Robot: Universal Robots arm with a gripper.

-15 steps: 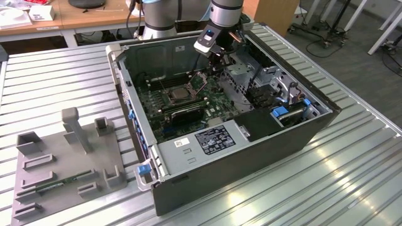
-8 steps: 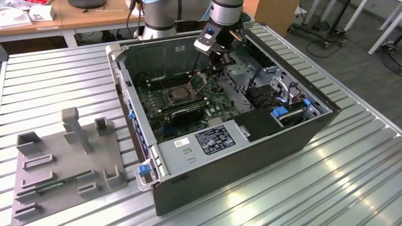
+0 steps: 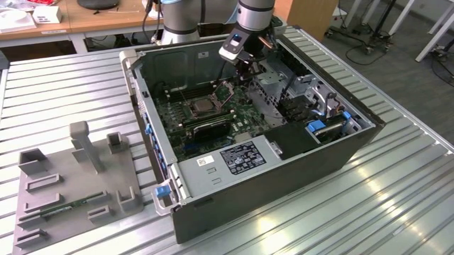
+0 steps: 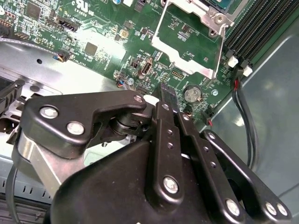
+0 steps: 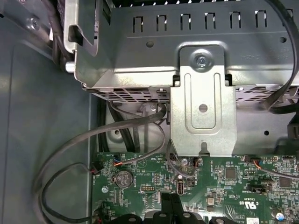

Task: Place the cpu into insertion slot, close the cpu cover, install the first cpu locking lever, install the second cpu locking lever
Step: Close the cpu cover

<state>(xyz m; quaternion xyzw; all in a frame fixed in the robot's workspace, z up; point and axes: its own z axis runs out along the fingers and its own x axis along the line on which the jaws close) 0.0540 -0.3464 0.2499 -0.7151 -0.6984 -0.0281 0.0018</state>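
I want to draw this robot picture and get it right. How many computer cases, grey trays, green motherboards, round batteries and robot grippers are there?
Computer case: 1
Grey tray: 1
Green motherboard: 1
Round battery: 1
Robot gripper: 1
Total: 5

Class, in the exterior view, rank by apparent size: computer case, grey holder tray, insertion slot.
Largest: computer case.
Next: grey holder tray.
Smallest: insertion slot.
The gaps are wide, so nearness to the camera leaves no doubt.
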